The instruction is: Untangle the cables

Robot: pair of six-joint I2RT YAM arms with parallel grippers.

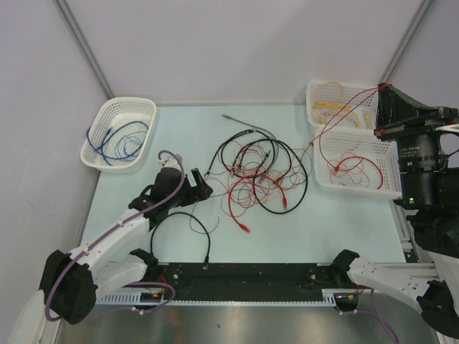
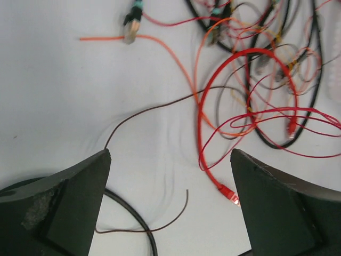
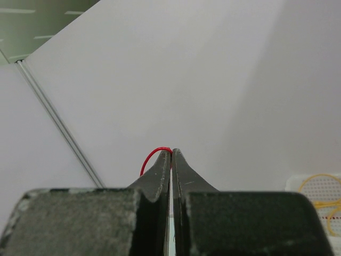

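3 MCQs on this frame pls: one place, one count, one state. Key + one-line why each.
1. Where do the blue cables lie?
A. in the far-left basket
B. in the central tangle
C. in a right-side basket

2. How many baskets stand on the table?
A. one
B. two
C. three

3. The right gripper is:
A. wide open
B. shut on a thin red wire
C. shut on a black cable

Key:
1 A: the blue loops sit inside the far-left basket alone.
2 C: one at left, plus the yellow-cable basket and the red-cable basket at right.
3 B: the right wrist view shows the jaws pressed together, with the red wire pinched at the tips.
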